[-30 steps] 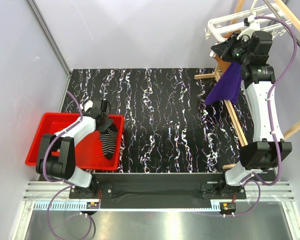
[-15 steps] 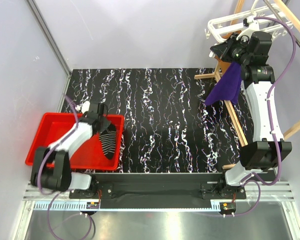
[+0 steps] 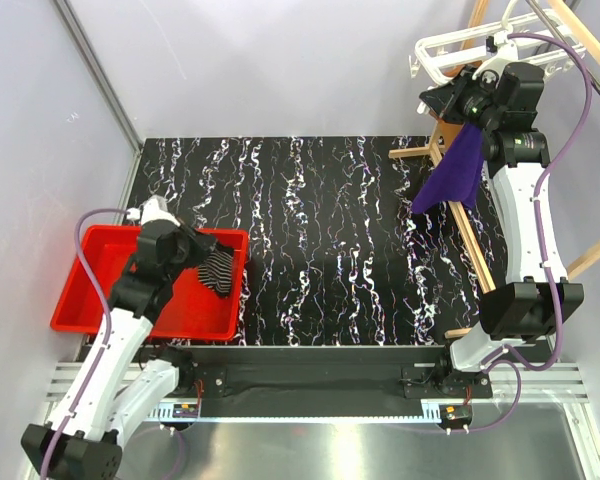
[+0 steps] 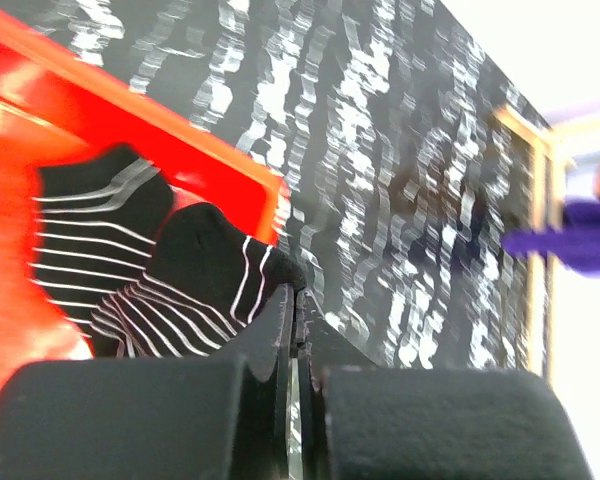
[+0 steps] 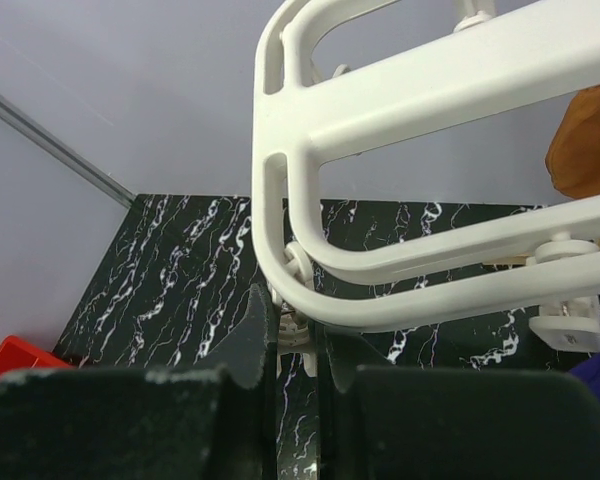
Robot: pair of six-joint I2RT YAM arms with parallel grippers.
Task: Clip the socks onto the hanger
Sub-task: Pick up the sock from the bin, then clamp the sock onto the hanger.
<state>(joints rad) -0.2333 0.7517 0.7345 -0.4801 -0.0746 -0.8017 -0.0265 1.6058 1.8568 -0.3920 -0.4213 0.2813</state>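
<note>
Left gripper (image 4: 298, 300) jaws pinch a sock (image 3: 218, 270) above the red tray (image 3: 90, 300), lower left; right gripper (image 5: 292, 322) jaws clamp the hanger (image 5: 400, 80).

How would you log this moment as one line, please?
left gripper: shut on sock over red bin | right gripper: shut on clip of hanger | sock: not yet clipped

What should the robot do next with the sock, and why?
Probably carry the left end effector, shut on the black white-striped fabric sock, toward the white plastic frame hanger; the sock hangs over the red plastic tray, far from it.
</note>
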